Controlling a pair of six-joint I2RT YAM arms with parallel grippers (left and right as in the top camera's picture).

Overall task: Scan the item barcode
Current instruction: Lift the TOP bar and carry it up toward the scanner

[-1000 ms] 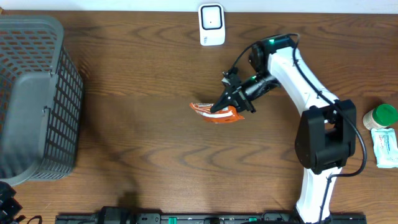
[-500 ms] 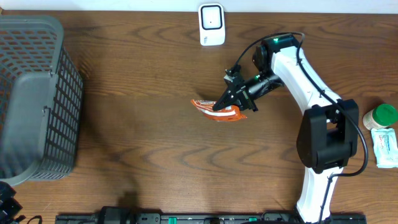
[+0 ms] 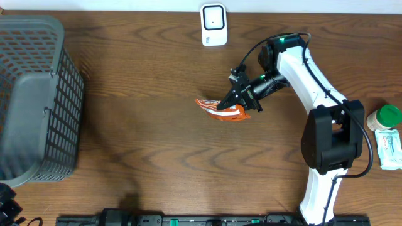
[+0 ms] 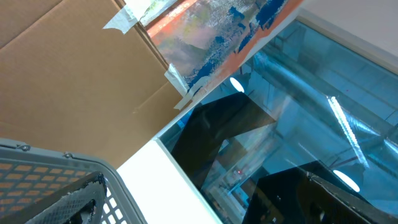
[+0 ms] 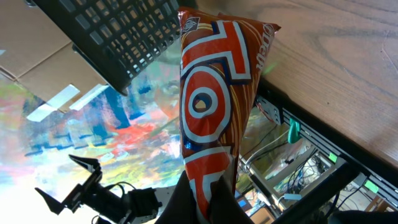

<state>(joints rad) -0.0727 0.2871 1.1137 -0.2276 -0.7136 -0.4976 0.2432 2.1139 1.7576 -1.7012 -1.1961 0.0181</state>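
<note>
My right pincer (image 3: 230, 105) is clamped tight on one end of the packet (image 3: 211, 108), so the fingers meet with only the crimped foil between them. Seen from overhead, the packet sits over the middle of the table (image 3: 151, 157), well apart from the scanner (image 3: 213, 25), which stands at the far edge almost straight beyond it. Its long axis runs nearly left to right across the table, slightly skewed. The free end points left toward the basket (image 3: 38, 100) and a touch toward the far edge, while the gripped end lies to the right under my fingers. I cannot tell whether it touches the wood. In my right wrist view the packet (image 5: 208, 106) reaches straight away from the pincer (image 5: 208, 202), its orange face with white and blue rings turned to the camera and its far end against the basket's (image 5: 118, 31) dark mesh. My left pincer stands wide apart and has hold of nothing; its fingers are not clear in its own view, which takes in cardboard (image 4: 68, 81) and a basket rim (image 4: 56, 168). A green-lidded jar (image 3: 384, 117) and a flat, pale blue-and-white packet sit at the table's right edge.
</note>
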